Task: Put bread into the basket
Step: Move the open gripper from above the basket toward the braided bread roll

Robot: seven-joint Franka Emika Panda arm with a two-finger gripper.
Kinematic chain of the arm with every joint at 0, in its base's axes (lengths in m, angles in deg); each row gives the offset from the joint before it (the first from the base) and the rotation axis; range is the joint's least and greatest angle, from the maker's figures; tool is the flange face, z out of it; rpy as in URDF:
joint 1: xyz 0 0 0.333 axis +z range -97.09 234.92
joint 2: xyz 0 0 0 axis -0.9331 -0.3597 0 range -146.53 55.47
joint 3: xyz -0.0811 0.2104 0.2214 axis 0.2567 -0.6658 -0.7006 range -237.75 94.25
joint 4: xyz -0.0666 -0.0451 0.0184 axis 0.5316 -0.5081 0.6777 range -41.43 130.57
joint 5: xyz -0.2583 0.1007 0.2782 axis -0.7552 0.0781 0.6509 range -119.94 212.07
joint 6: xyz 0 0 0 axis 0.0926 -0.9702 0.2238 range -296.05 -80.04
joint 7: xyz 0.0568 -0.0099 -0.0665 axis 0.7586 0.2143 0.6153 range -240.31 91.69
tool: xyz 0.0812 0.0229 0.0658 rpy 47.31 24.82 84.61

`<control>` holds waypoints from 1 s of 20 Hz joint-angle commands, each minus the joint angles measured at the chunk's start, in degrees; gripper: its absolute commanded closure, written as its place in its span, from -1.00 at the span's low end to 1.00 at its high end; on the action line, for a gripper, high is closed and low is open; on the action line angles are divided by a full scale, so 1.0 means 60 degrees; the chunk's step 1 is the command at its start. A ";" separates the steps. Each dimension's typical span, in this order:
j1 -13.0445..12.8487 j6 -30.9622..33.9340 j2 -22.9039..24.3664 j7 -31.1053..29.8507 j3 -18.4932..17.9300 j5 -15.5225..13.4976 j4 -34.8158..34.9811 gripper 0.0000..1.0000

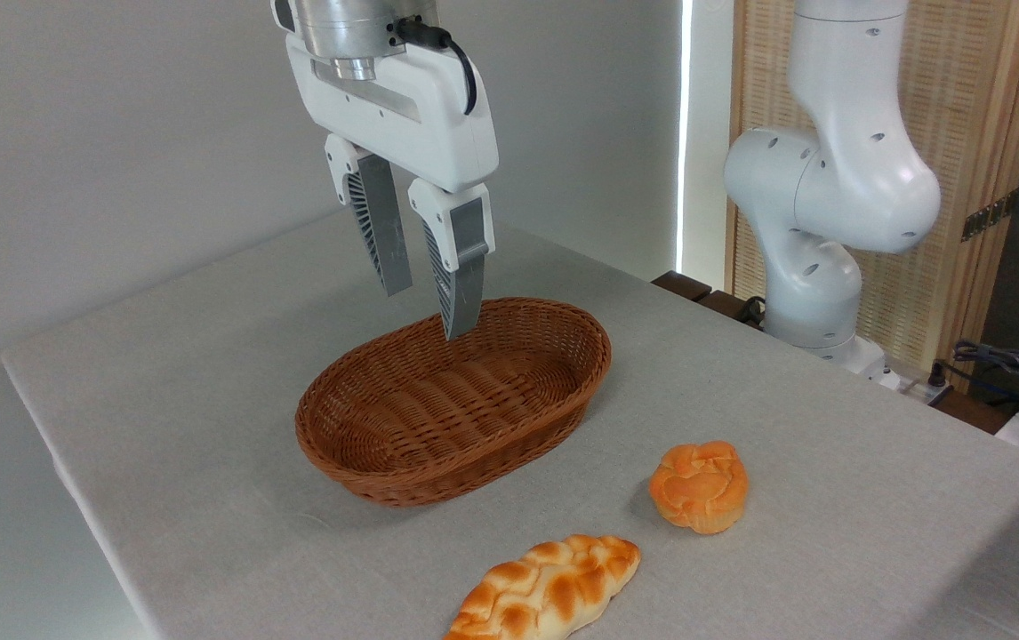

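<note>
The bread [545,589], a long braided loaf in pale cream with orange-brown bumps, lies on the table near the front edge, its lower end cut off by the frame. The basket [385,462], oval brown wicker, stands in the middle of the table with nothing inside. My gripper [429,311] hangs above the basket's back rim, well up and left of the bread. It is open, with only air between its grey fingers [461,267].
A round, squat orange bun [699,485] sits right of the basket, just behind the loaf. The arm's white base [816,267] rises at the table's far right edge, with cables [1007,364] beyond it. The grey table [163,400] drops off at left.
</note>
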 commanded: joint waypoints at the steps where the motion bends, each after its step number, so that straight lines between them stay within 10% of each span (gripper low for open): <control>1: 0.0015 0.0298 -0.0007 0.0078 -0.0107 -0.0311 -0.0158 -1.00; 10: 0.0044 0.0269 0.0197 0.0122 -0.0123 -0.0298 0.0119 -1.00; 20: 0.0044 -0.2424 0.1868 0.1557 -0.0663 -0.0079 0.3635 -1.00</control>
